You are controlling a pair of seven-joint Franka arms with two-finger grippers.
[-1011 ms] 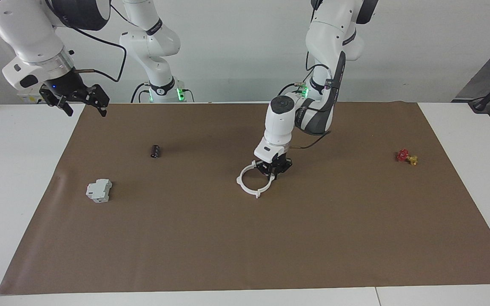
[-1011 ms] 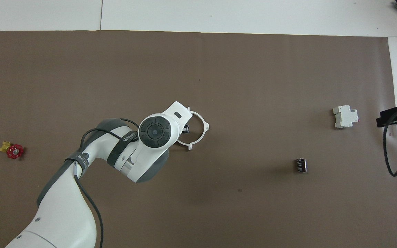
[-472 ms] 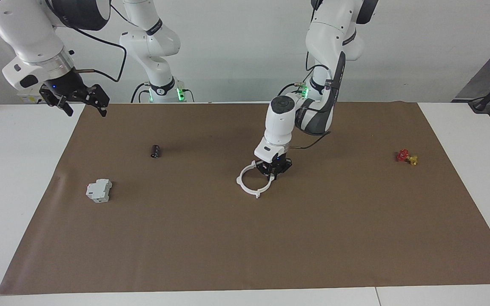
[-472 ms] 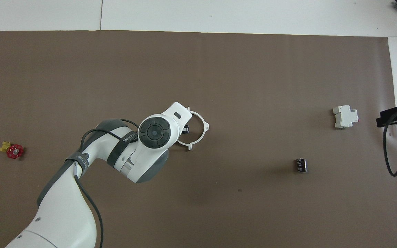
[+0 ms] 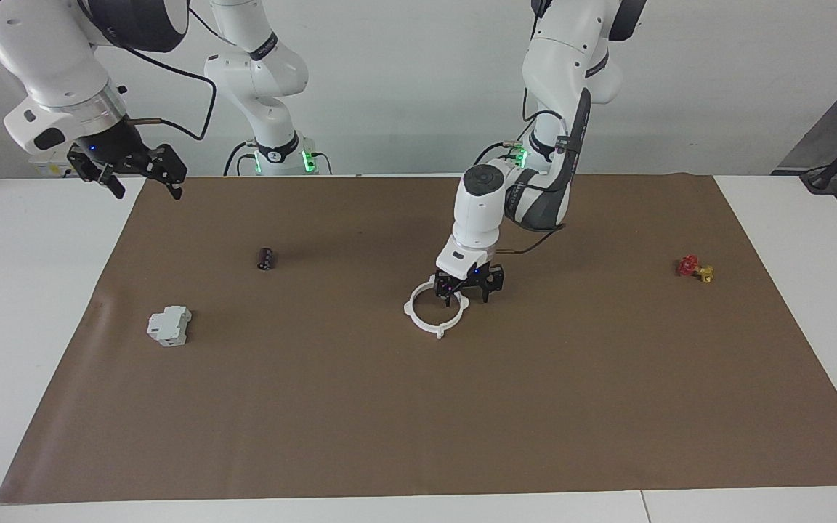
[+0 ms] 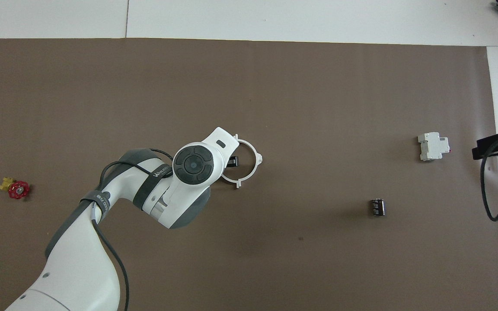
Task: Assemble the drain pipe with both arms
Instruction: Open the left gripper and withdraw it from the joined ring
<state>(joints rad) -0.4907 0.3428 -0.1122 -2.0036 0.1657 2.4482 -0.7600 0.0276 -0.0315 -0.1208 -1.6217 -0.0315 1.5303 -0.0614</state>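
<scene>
Drain pipe (image 5: pixel 426 314): thin white plastic ring, tabbed, on matte brown mat (image 5: pixel 607 378).

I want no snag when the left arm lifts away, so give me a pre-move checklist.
1. Thin white plastic ring lies flat on the brown mat, arcs forming one circle: ok.
2. Arc joints fully seated: cannot tell.
3. Left gripper fingers open over the ring's rim nearest the red-and-yellow piece: ok.
4. Fingers free of the rim: cannot tell.
5. Right gripper waits raised over the mat's edge at its own end, fingers open: ok.
6. Grey-white boxy block, small dark cylinder and red-and-yellow piece lie well apart from the ring: ok.
</scene>
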